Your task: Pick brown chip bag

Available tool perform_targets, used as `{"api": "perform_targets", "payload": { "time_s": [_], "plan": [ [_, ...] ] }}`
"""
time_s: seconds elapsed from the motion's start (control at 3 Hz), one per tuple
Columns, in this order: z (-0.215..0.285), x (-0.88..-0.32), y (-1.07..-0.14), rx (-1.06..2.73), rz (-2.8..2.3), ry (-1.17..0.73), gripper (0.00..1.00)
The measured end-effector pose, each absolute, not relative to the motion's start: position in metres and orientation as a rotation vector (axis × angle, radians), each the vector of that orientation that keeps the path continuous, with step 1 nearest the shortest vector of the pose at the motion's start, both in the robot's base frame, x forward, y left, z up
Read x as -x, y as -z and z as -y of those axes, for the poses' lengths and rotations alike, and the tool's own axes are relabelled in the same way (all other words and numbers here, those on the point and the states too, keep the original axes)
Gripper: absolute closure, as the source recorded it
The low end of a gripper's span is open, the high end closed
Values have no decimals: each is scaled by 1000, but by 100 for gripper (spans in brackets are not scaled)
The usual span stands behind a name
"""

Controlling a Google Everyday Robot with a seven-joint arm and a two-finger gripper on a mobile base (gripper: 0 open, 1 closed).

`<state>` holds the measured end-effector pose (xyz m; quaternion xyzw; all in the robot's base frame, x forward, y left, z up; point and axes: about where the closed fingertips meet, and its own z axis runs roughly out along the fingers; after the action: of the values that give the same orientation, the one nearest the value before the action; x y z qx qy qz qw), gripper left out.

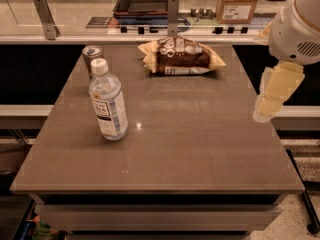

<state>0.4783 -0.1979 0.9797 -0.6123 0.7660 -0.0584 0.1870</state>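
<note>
The brown chip bag (181, 57) lies flat near the far edge of the brown table (200, 139). It has a dark brown middle with white lettering and pale yellow crimped ends. My gripper (264, 113) is pale yellow and hangs below the white arm housing (299, 28). It is over the table's right edge, to the right of the bag, nearer me and well apart from it. It holds nothing that I can see.
A clear water bottle (108, 103) stands left of centre, with a soda can (92, 54) behind it. A counter beyond the table holds a dark tray (145, 1), a cardboard box (239, 3) and metal posts (173, 14).
</note>
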Motion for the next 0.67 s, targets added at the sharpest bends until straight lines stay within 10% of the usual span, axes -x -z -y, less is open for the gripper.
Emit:
{"api": "perform_targets", "payload": {
  "time_s": [0.67],
  "plan": [
    [165,-564,-945,1719,-2020,109,0]
  ]
}}
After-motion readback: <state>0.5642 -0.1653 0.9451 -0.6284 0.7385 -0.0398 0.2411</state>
